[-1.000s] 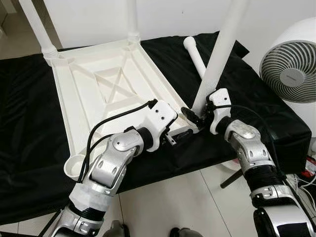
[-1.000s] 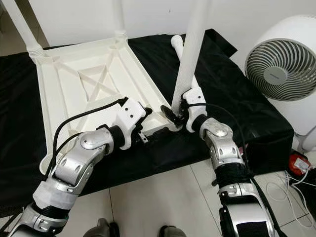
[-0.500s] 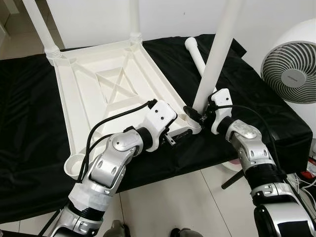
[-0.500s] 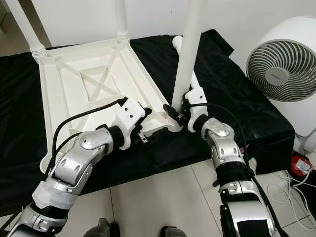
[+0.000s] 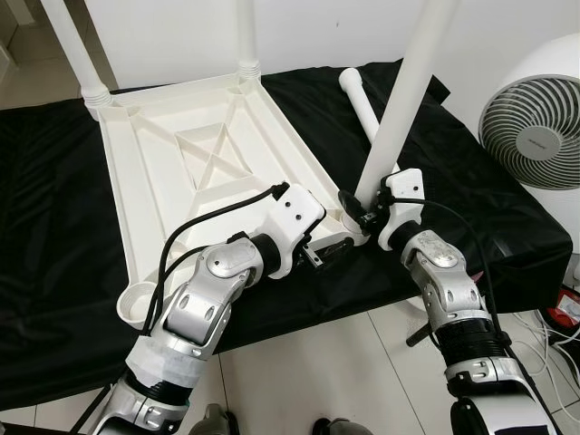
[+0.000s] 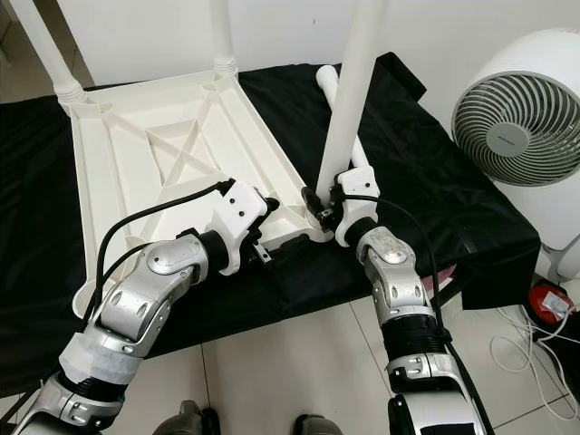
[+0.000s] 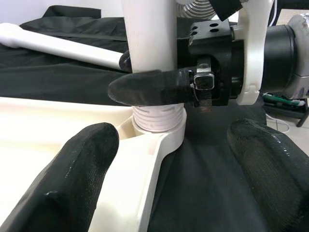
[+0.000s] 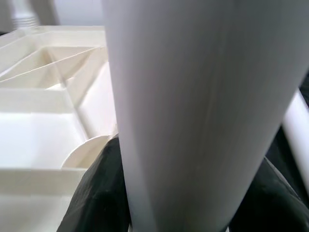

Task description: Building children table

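Observation:
The white table top (image 5: 145, 181) lies upside down on a black cloth. Two white legs (image 5: 77, 54) (image 5: 245, 36) stand in its far corners. A third leg (image 5: 403, 109) stands in the threaded socket (image 7: 159, 121) at the near right corner. My right gripper (image 5: 362, 210) is shut on this leg just above the socket; the leg (image 8: 193, 111) runs between its dark fingers (image 8: 96, 193). My left gripper (image 5: 331, 249) is open at the same corner, one finger (image 7: 72, 179) over the table rim, the other (image 7: 270, 164) over the cloth.
A loose white leg (image 5: 360, 100) lies on the cloth behind the held one. A white fan (image 5: 535, 131) stands to the right of the cloth-covered surface. Cables (image 5: 562, 331) trail on the tiled floor at the right.
My right forearm and elbow have swung left, closer to me, while the gripper stays on the leg. The left arm has held still.

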Controlling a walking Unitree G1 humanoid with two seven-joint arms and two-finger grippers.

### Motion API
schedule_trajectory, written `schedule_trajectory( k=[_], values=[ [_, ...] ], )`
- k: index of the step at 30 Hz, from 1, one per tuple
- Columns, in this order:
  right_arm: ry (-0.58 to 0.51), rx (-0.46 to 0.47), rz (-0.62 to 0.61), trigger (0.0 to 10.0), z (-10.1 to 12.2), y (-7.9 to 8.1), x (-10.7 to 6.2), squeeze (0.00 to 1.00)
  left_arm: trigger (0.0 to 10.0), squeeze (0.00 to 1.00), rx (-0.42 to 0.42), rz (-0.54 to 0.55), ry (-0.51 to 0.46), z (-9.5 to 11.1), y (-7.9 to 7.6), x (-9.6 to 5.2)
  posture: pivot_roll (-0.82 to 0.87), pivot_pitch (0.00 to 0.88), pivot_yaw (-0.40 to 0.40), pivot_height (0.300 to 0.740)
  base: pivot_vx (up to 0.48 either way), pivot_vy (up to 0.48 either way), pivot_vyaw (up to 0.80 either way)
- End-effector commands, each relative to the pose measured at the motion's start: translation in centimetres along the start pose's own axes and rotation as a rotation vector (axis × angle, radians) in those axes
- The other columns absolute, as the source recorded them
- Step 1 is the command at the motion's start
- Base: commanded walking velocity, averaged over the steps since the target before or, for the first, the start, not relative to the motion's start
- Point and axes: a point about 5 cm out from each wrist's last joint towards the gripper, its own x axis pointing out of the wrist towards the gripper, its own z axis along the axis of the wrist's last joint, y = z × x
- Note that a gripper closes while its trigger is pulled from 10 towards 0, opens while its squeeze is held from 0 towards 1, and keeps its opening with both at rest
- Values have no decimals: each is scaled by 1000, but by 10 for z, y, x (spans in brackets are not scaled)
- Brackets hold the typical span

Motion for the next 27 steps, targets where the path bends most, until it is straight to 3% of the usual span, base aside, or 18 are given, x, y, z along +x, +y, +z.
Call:
schedule_trajectory(
  k=[1, 4, 6, 9, 13, 19, 20, 27],
  values=[
    [-13, 7, -67, 10000, 5, -4, -1, 0, 10000, 0, 7, 14, -3, 1, -1, 0, -64, 115, 11, 740, 0, 0, 0],
    [-1, 54, -204, 10000, 6, 4, -3, 0, 10000, 0, 6, 26, -4, 2, 1, -1, -61, 117, 9, 740, 0, 0, 0],
    [-1, 54, -204, 10000, 6, 4, -3, 0, 10000, 0, 6, 26, -4, 2, 1, -1, -61, 117, 9, 740, 0, 0, 0],
    [-11, 80, -294, 10000, 8, 20, -5, 0, 10000, 0, 5, 32, -5, 2, 1, -2, -64, 119, 14, 740, 0, 0, 0],
    [-16, 110, -326, 10000, 9, 37, -6, 0, 10000, 0, 3, 25, -4, 2, 1, -1, -66, 120, 18, 740, 0, 0, 0],
    [1, 121, -337, 10000, 10, 39, -7, 0, 10000, 0, 7, 20, -5, 3, 1, 0, -66, 118, 12, 740, 0, 0, 0],
    [5, 120, -341, 10000, 10, 38, -7, 996, 10000, 0, 7, 23, -5, 3, 2, 0, -70, 117, 10, 740, 0, 0, 0],
    [-7, 113, -322, 10000, 15, 38, -8, 1000, 10000, 0, 4, 24, -7, 3, 1, 0, -73, 116, 8, 740, 0, 0, 0]
  ],
)
